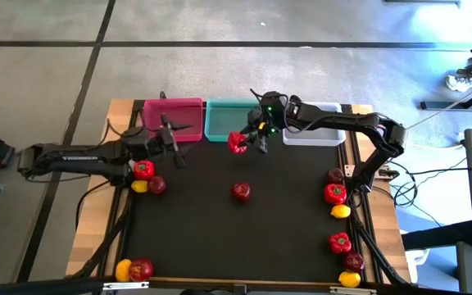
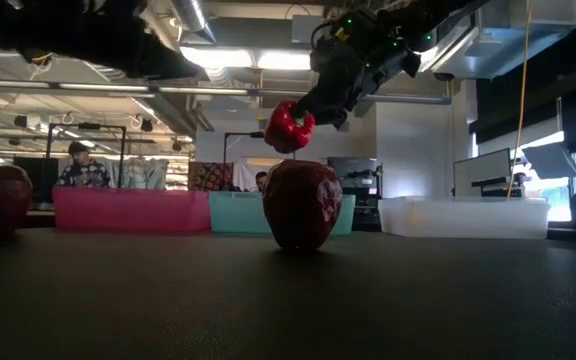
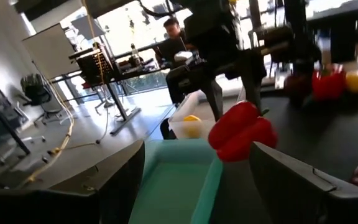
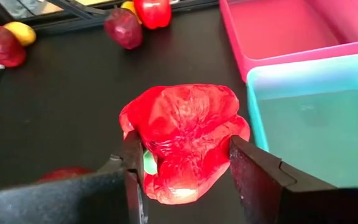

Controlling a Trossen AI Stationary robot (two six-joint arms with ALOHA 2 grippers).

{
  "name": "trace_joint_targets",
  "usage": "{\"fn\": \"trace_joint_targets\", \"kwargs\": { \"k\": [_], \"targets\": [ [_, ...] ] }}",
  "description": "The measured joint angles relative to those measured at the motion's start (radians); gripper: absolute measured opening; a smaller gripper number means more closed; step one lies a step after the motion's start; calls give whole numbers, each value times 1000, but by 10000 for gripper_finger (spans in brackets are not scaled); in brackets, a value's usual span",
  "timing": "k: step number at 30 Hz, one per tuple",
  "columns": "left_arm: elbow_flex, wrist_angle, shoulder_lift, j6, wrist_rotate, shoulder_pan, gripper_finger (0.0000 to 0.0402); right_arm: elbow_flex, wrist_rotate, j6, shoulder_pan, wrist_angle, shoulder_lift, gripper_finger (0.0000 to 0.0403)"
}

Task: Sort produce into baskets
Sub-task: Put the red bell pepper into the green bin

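Black matting covers the table [image 1: 244, 238], which stands on a grey concrete floor. From above, three baskets line the far edge: the pink basket [image 1: 173, 119] on the left, the teal basket [image 1: 228, 120] in the middle, the white basket [image 1: 318, 131] on the right. The right end effector [image 1: 248, 141] is clenched on a red bell pepper [image 1: 237, 143], held just near of the teal basket. The left end effector [image 1: 170, 135] sits at the pink basket's near edge with its fingers apart and nothing between them. One apple [image 1: 241, 192] lies alone mid-table. A pepper, lemon and apple cluster [image 1: 147, 178] sits by the left edge, another pair at the near left corner, and more produce [image 1: 338, 220] runs down the right edge.

At table height, the lone apple [image 2: 302, 204] fills the centre, with the held pepper [image 2: 288, 127] hanging in the air above it in the right end effector [image 2: 306, 118]. Behind stand the pink [image 2: 131, 211], teal [image 2: 233, 213] and white [image 2: 463, 216] baskets (a seated person shows in the room beyond).

Past the left arm's own spread fingers [image 3: 114, 180], the teal basket [image 3: 173, 183] lies empty, the pepper [image 3: 242, 132] hovers at its side, and a lemon [image 3: 191, 119] rests in the white basket [image 3: 188, 127].

Between the right arm's fingers [image 4: 257, 171] the pepper [image 4: 185, 140] is gripped on both sides, beside the teal basket [image 4: 316, 112] and the pink one [image 4: 291, 28].
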Motion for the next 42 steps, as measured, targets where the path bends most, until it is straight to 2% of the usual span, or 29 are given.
{"fn": "trace_joint_targets", "kwargs": {
  "k": [5,12,22,26,30,33,38,42],
  "targets": [
    [89,0,149,81,30,-31,285,0,-39,39,0,0,0,149],
    [195,0,334,88,87,-82,285,0,-113,51,0,0,0,149],
    [289,2,520,146,119,-126,285,0,-168,52,7,1,0,149],
    [308,6,560,164,118,-126,285,0,-180,52,13,3,0,149],
    [310,-3,570,163,99,-124,285,0,-76,39,13,-28,0,149],
    [310,-18,570,148,96,-124,285,0,-50,36,13,-70,0,149],
    [310,-58,570,71,96,-124,285,0,-45,34,13,-244,0,153],
    [309,-91,570,13,96,-124,285,0,-44,15,14,-421,0,179]
  ]
}}
